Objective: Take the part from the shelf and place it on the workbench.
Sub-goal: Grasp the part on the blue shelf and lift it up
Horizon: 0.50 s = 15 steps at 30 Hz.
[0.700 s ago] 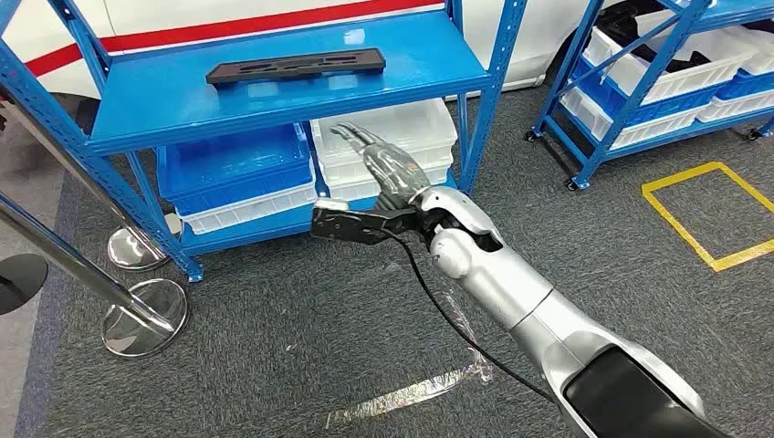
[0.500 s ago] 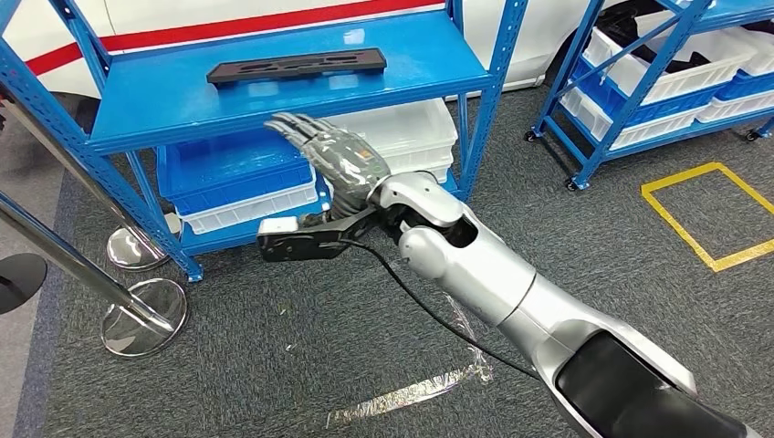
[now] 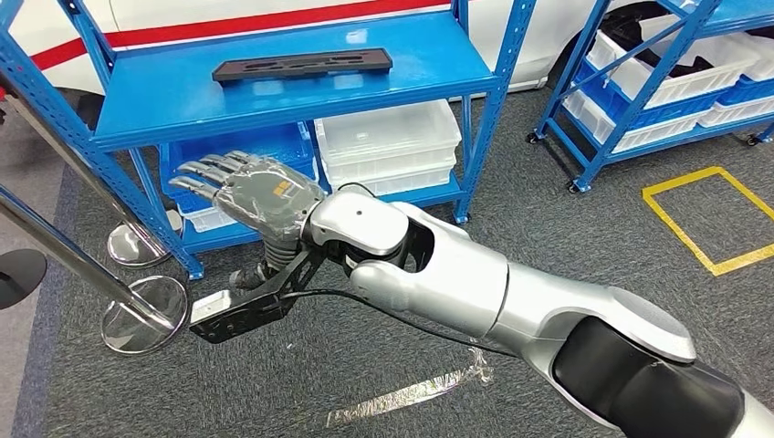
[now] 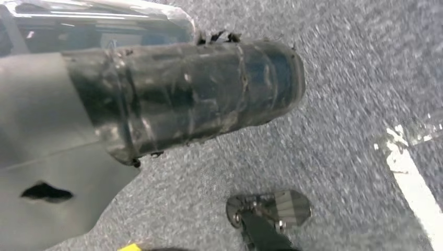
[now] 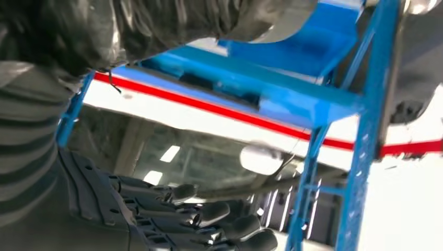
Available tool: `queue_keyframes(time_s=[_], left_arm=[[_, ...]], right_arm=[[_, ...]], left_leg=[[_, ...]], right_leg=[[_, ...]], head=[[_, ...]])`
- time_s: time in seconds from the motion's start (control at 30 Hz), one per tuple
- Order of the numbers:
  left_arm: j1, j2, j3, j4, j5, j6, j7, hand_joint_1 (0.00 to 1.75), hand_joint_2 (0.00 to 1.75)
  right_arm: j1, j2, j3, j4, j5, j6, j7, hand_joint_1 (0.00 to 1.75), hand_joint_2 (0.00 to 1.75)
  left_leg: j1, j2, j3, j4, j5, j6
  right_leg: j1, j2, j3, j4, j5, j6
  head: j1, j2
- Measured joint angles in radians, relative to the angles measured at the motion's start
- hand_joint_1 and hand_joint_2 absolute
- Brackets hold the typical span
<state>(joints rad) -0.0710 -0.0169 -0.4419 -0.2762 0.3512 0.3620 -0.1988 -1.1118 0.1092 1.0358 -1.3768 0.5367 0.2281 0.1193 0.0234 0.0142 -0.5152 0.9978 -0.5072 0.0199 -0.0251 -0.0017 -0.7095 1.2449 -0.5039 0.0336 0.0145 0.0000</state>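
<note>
The head view is bright and evenly lit from above, sharp across most of the picture. Soft glare lies on the blue shelf (image 3: 274, 96) around the black part (image 3: 302, 66), and highlights gleam on the silver arm (image 3: 438, 274) and the chrome post bases (image 3: 144, 315). Shadows under the shelf are mild. The left wrist view is blurred, the grey carpet (image 4: 339, 78) smeared. The right wrist view is soft, washed out white at one side, its fingers (image 5: 209, 214) dim.
</note>
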Motion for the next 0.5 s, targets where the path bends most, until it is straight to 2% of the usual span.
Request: queue_keyframes(time_s=[0.07, 0.1, 0.17, 0.27, 0.33, 0.4, 0.43, 0.47, 0.5], left_arm=[[-0.001, 0.0, -0.006, 0.001, 0.004, -0.005, -0.004, 0.0, 0.0], [-0.003, 0.001, -0.012, 0.002, 0.008, -0.008, -0.007, 0.0, 0.0], [-0.008, 0.001, -0.022, 0.005, 0.013, -0.012, -0.01, 0.0, 0.0], [-0.009, 0.001, -0.032, 0.006, 0.015, -0.016, -0.011, 0.0, 0.0], [-0.01, 0.002, -0.04, 0.006, 0.017, -0.02, -0.011, 0.0, 0.0], [-0.01, 0.004, -0.047, 0.008, 0.024, -0.034, -0.011, 0.0, 0.0], [-0.009, 0.006, -0.049, 0.009, 0.029, -0.042, -0.011, 0.0, 0.0], [-0.007, 0.007, -0.05, 0.01, 0.032, -0.049, -0.012, 0.0, 0.0], [-0.006, 0.009, -0.051, 0.01, 0.032, -0.053, -0.013, 0.0, 0.0]], right_arm=[[-0.013, -0.001, 0.022, 0.001, -0.018, 0.001, 0.01, 0.0, 0.0], [-0.021, -0.002, 0.039, 0.001, -0.03, 0.001, 0.017, 0.0, 0.0], [-0.031, -0.004, 0.07, 0.002, -0.048, 0.002, 0.028, 0.0, 0.0], [-0.04, -0.006, 0.098, 0.004, -0.055, 0.002, 0.034, 0.0, 0.0], [-0.048, -0.006, 0.115, 0.004, -0.057, 0.002, 0.038, 0.0, 0.0], [-0.051, -0.007, 0.131, 0.006, -0.059, -0.001, 0.045, 0.0, 0.0], [-0.05, -0.009, 0.137, 0.006, -0.059, -0.003, 0.048, 0.0, 0.0], [-0.05, -0.011, 0.142, 0.007, -0.057, -0.006, 0.049, 0.0, 0.0], [-0.05, -0.012, 0.146, 0.007, -0.055, -0.008, 0.049, 0.0, 0.0]], left_leg=[[0.001, -0.001, 0.005, 0.008, -0.015, -0.014], [0.001, -0.001, 0.003, 0.012, -0.019, -0.022], [-0.001, 0.001, -0.002, 0.015, -0.021, -0.033], [0.003, 0.002, -0.012, 0.032, -0.037, -0.042], [0.004, -0.003, -0.06, 0.123, -0.079, -0.046], [0.003, -0.004, -0.139, 0.255, -0.116, -0.046], [0.002, -0.004, -0.169, 0.293, -0.114, -0.045], [0.001, -0.005, -0.182, 0.293, -0.092, -0.042], [0.0, -0.005, -0.176, 0.255, -0.053, -0.038]], right_leg=[[0.001, -0.002, 0.044, -0.117, 0.065, -0.003], [0.004, -0.002, 0.06, -0.158, 0.075, -0.008], [0.011, 0.001, 0.067, -0.18, 0.067, -0.022], [0.01, 0.006, 0.07, -0.189, 0.062, -0.043], [0.01, 0.007, 0.078, -0.194, 0.06, -0.054], [0.016, 0.008, 0.083, -0.194, 0.056, -0.062], [0.019, 0.01, 0.085, -0.194, 0.053, -0.065], [0.021, 0.013, 0.088, -0.193, 0.051, -0.067], [0.024, 0.017, 0.092, -0.192, 0.048, -0.068]], head=[[0.0, 0.0], [0.001, 0.0], [0.0, 0.0], [-0.002, 0.0], [-0.003, 0.0], [-0.003, 0.0], [-0.003, 0.0], [-0.003, 0.0], [-0.003, 0.0]])
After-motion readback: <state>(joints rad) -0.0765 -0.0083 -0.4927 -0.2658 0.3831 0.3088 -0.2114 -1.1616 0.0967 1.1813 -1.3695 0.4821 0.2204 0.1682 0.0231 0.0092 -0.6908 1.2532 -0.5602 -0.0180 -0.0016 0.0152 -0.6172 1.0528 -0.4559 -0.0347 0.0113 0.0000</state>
